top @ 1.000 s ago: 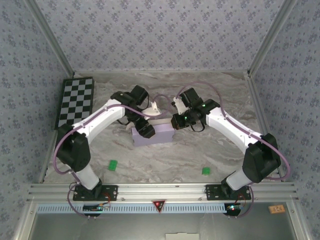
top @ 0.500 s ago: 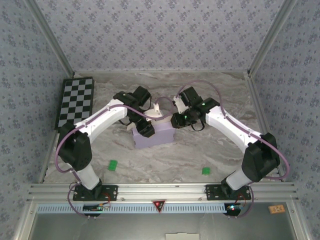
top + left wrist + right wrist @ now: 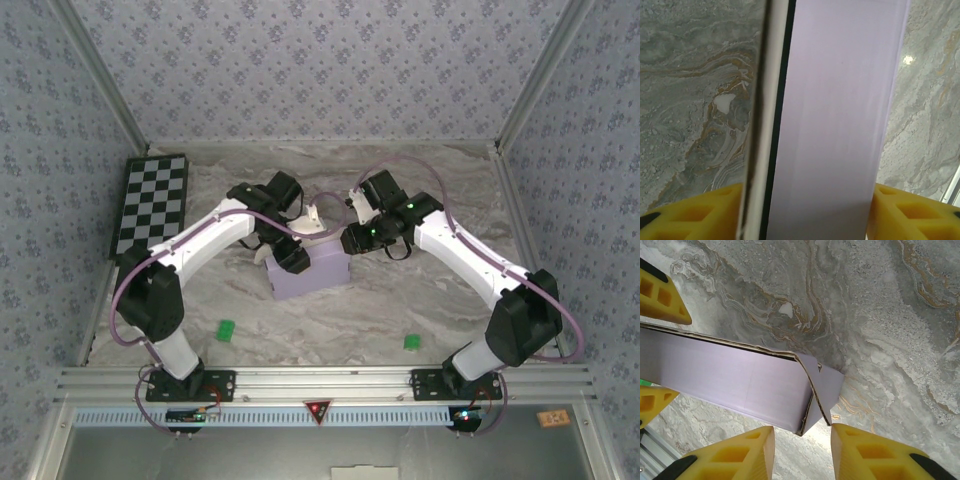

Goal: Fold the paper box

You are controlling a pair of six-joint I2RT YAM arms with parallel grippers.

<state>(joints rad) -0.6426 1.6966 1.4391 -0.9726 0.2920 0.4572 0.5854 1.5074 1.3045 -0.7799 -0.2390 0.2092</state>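
The paper box (image 3: pixel 320 272) lies mid-table as a lavender block with a cream flap (image 3: pixel 312 218) raised behind it. My left gripper (image 3: pixel 290 258) is at its left end. In the left wrist view the lavender panel (image 3: pixel 835 125) fills the gap between the yellow fingers (image 3: pixel 690 215), touching both pads of the left gripper (image 3: pixel 807 215). My right gripper (image 3: pixel 350 240) hovers at the box's right end. In the right wrist view the right gripper (image 3: pixel 802 442) is open, and the box's folded end (image 3: pixel 740 385) lies just beyond its tips, untouched.
A black-and-white checkerboard (image 3: pixel 150 203) lies at the far left of the marble table (image 3: pixel 450 190). Two small green pieces (image 3: pixel 226 329) (image 3: pixel 411 342) sit near the front edge. Patterned walls close in the left, right and back.
The right gripper has opened and let go of the box's right end. The left gripper stays at the left end, and the box has shifted slightly to the right.
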